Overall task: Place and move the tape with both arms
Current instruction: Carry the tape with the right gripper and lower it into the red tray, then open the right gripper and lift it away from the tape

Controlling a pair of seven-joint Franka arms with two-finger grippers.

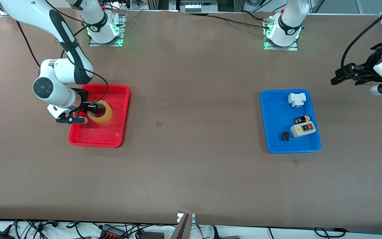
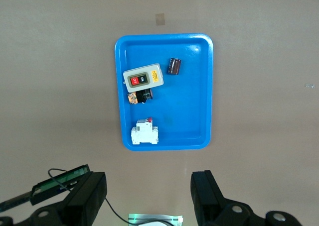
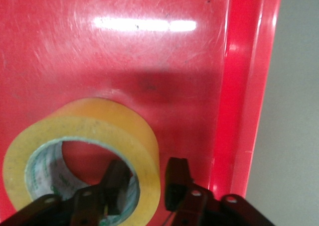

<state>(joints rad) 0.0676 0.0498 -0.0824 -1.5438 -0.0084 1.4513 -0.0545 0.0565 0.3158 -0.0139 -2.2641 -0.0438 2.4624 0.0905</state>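
Note:
The tape (image 1: 104, 117), a yellowish roll with a grey-white core, lies flat in the red tray (image 1: 93, 137) at the right arm's end of the table. My right gripper (image 1: 92, 108) is low over the tray. In the right wrist view, my right gripper (image 3: 147, 181) straddles the wall of the tape (image 3: 89, 124), one finger inside the ring and one outside. Small gaps show on both sides, so it is open. My left gripper (image 1: 336, 78) is open and empty, held high over the bare table at the left arm's end. It also shows in the left wrist view (image 2: 148, 196).
A blue tray (image 1: 274, 116) at the left arm's end holds a white breaker (image 1: 297, 99), a grey switch box with a red button (image 1: 303, 129), a dark cylinder (image 1: 286, 136) and a small black-and-orange part (image 1: 303, 119). The same tray (image 2: 199, 86) shows in the left wrist view.

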